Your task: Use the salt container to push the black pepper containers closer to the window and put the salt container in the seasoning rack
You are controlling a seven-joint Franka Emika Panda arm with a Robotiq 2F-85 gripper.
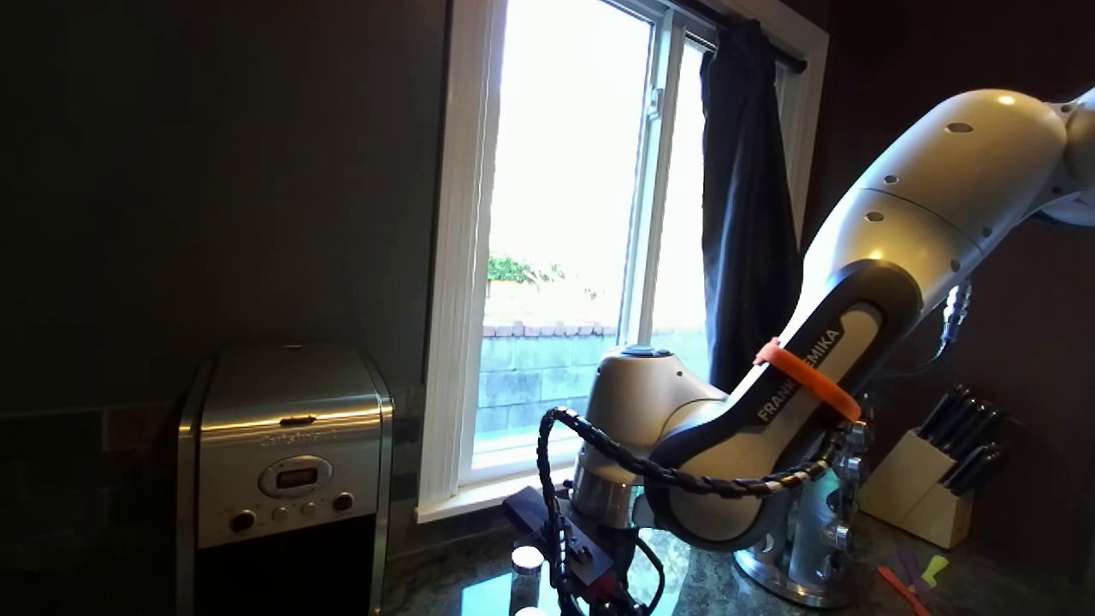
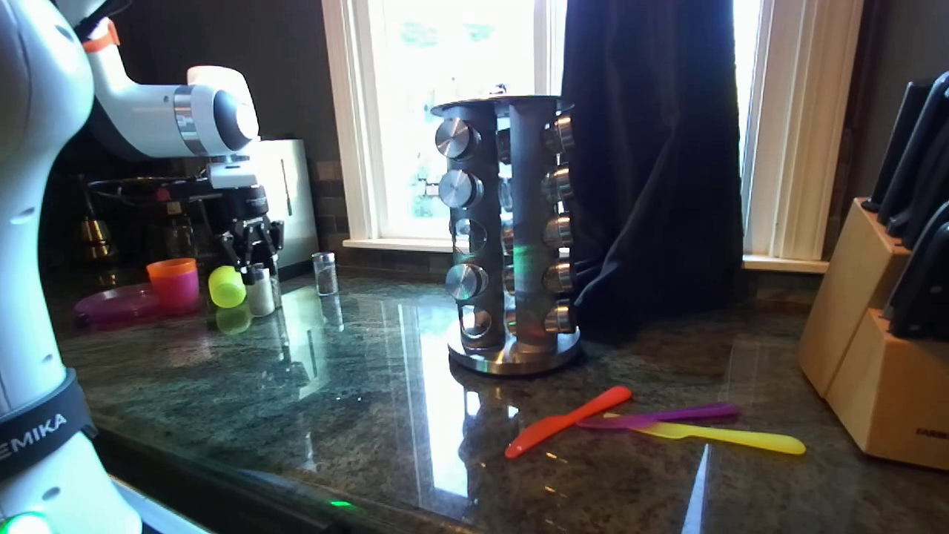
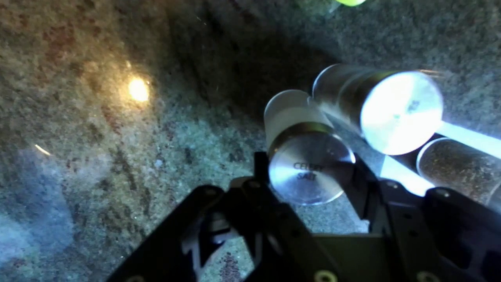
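Our gripper (image 3: 309, 170), jaws roughly half spread, has hold of the upright salt (image 3: 303, 143). We see one pepper jar (image 3: 372, 105) just beside the salt and a second jar (image 3: 460, 170) nearby; in an exterior view, the rack (image 2: 528, 222) stands well apart, before the window (image 2: 452, 67).

White arm (image 1: 932, 184) — orange band (image 1: 808, 379), ribbed black cable (image 1: 676, 480), dark lettered panel (image 2: 47, 429) — black screw-studded gripper (image 3: 310, 174).

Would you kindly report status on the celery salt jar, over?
Jaws closed on celery salt jar. Not yet in seasoning rack. Another silver-lidded jar close alongside.
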